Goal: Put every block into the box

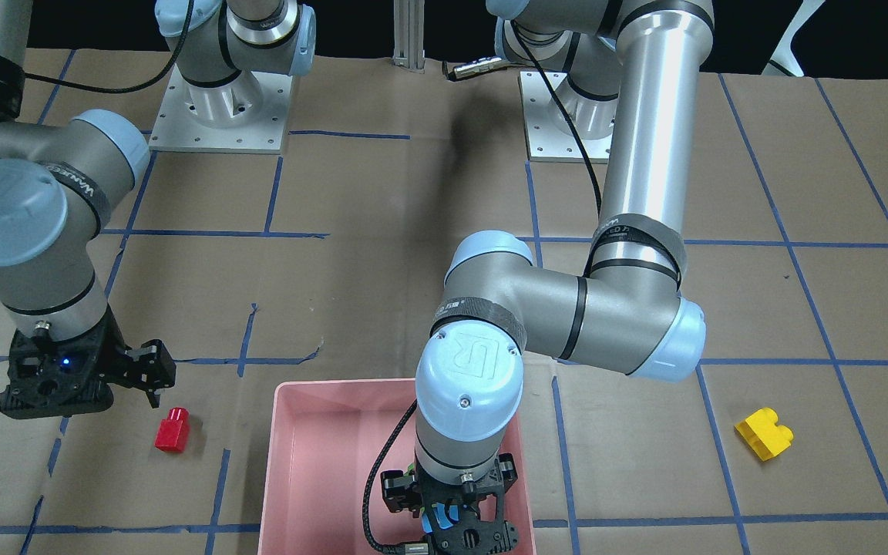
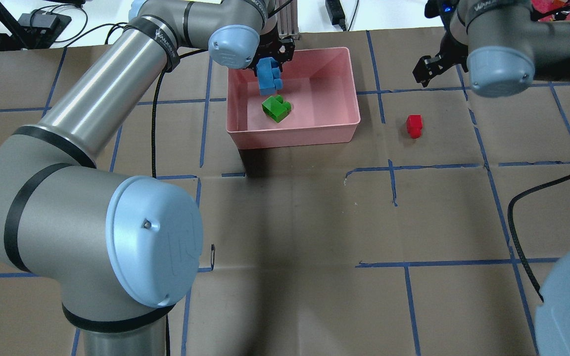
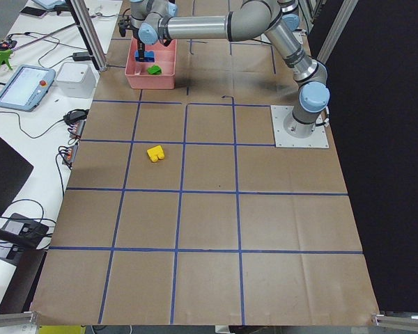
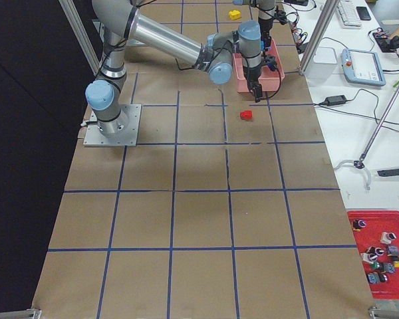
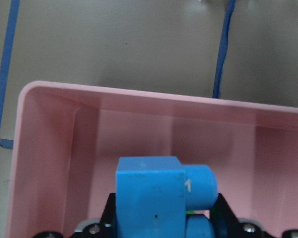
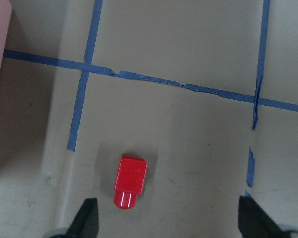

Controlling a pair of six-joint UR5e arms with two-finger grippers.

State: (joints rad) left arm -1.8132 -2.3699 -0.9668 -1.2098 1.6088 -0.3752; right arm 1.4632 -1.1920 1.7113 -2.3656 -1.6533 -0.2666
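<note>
Smooth plastic, soft sheen: pink box (image 2: 290, 136). Glossy moulded plastic: blue block (image 2: 266, 79), green block (image 2: 276, 109), red block (image 2: 414, 125), yellow block (image 1: 763, 432). Matt brown paper, creased: table cover (image 2: 290, 222), blue tape lines (image 2: 433, 264) across it. Brushed metal: arm tubes (image 2: 99, 101).

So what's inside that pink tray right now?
A green brick lies on the floor of the pink tray. A light-blue brick hangs inside too, clamped in the left gripper; whether it touches bottom is unclear. The corner under that gripper is covered.
</note>
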